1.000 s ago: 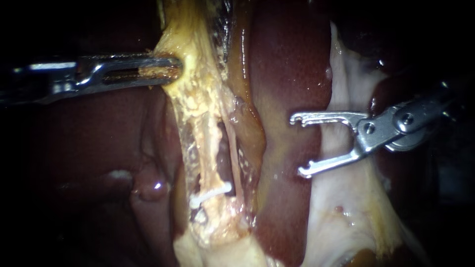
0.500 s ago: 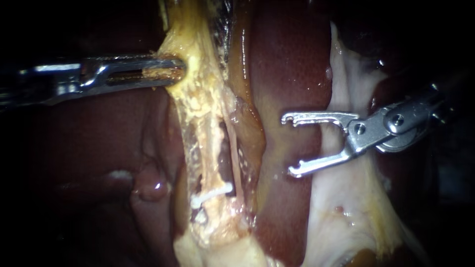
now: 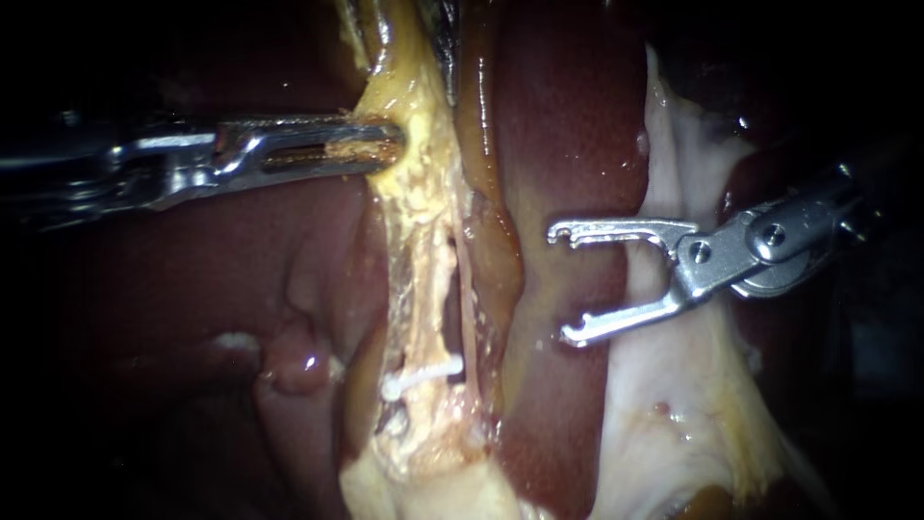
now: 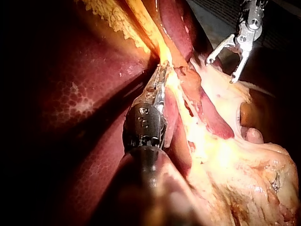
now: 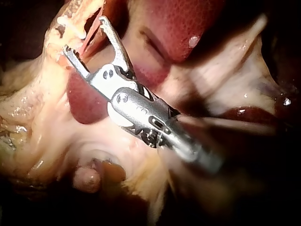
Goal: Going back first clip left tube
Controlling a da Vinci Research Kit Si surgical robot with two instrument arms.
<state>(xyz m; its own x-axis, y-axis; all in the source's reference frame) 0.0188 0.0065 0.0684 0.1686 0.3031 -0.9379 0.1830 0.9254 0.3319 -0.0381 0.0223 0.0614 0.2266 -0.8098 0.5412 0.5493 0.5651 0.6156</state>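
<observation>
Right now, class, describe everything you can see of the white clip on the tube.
The clip is a small white bar, plastic-looking, with a thicker knob at one end. It lies closed across the pale tube, slightly tilted, just below a dark gap in the yellowish tissue. Only the tube and that tissue touch it. The right instrument, jaws open, stands apart over the liver.
</observation>
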